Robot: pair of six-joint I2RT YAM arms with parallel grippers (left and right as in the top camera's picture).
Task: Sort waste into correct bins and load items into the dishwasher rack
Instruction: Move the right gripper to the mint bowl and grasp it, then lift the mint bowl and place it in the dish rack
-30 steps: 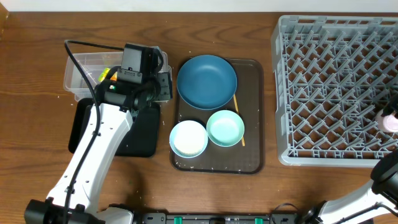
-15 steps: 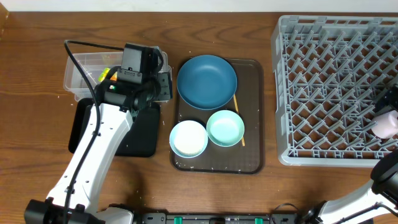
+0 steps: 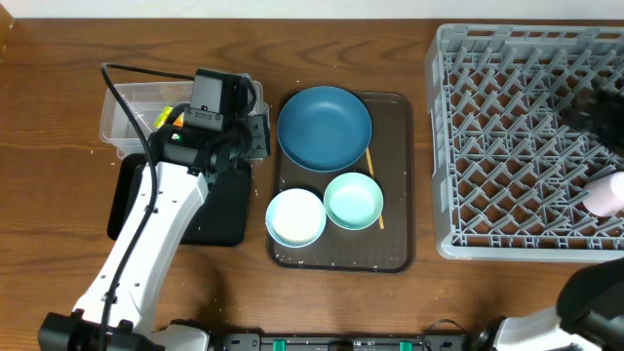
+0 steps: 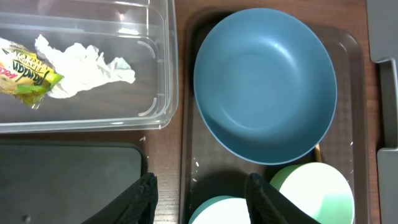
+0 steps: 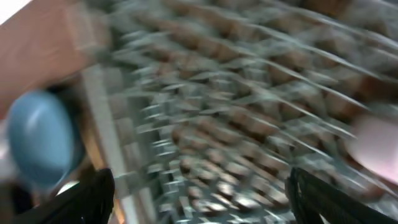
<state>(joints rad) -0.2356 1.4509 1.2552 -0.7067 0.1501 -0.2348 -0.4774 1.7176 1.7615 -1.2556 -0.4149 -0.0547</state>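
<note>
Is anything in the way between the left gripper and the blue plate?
Nothing visible. The blue plate lies bare on the brown tray, just ahead of the open left gripper.

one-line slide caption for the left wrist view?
Left gripper open above the serving tray rim; wrapper and tissue in the clear tub; blue plate, white bowl, mint bowl on it.

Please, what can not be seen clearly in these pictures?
- Right wrist view: motion blur smears the rack; the cup is only a pink patch.
- Overhead: the right gripper is a dark blur.
- Overhead: the left arm covers part of the clear tub and black tray.
- Overhead: plate and mint bowl hide most of the wooden stick.
</note>
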